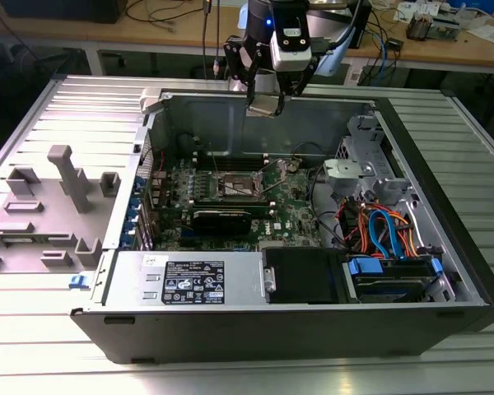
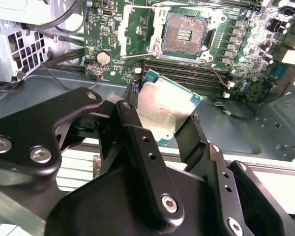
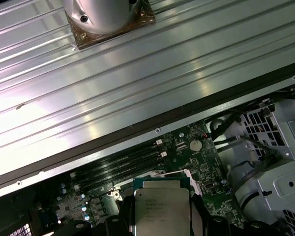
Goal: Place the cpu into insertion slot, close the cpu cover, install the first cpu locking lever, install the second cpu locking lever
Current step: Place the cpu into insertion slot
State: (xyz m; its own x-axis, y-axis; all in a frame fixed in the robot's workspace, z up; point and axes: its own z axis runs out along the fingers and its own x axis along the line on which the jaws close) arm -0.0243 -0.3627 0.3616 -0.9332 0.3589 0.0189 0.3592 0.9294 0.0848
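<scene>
Here's the gripper, black linked metal fingers, jaws clamped on 2 opposite edges of the cpu. The cpu is a flat square, dull silver on a thin green border, held in the air and tilted. In the first wrist view the cpu sits between the same dark fingers. Beyond it, down on the green board, lies the insertion slot, a dark pin field in a silvery rim, uncovered and well apart from the chip. Between chip and slot run the long black memory slots, with a round coin cell off to one side. In the exterior view the arm comes down from above with its wrist bent, the gripper hanging near the far wall of the open computer case, short of the insertion slot. Nearer the camera in that case are a labelled silver power unit and a black drive box, with blue and orange cables at the exterior view's right. The case rests on a ribbed metal bench. A grey moulded holder stands at the exterior view's left.
</scene>
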